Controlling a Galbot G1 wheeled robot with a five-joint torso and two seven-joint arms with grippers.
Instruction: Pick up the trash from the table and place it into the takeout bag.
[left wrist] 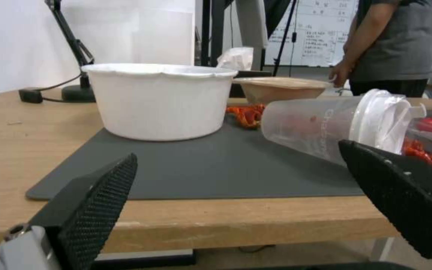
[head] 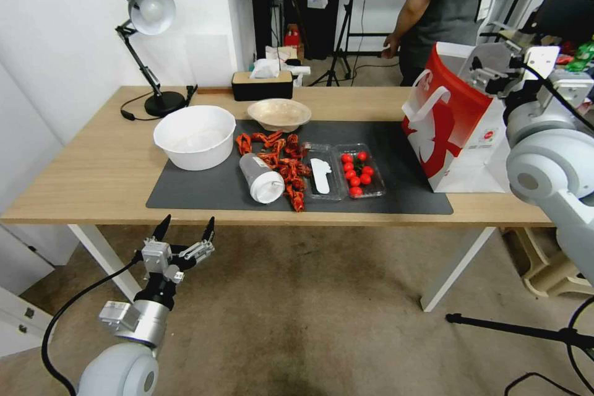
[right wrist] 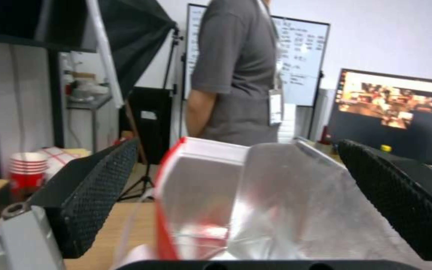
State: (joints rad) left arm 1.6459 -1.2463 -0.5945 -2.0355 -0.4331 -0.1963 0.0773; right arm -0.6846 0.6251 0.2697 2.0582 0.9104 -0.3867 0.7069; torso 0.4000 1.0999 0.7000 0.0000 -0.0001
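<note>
We treat the plastic cup [head: 260, 177], lying on its side on the mat [head: 204, 189], as light, slippery and crushable (grip mid-body). Left gripper [head: 185, 231] spread in front of the table [head: 86, 167]; right gripper [right wrist: 236, 195] spread above the bag [head: 455, 130].

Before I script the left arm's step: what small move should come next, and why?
Probably ease the left pincer forward to the clear lidded cup: it hangs open in front of the table edge, and the cup lies on its side nearest it.
</note>
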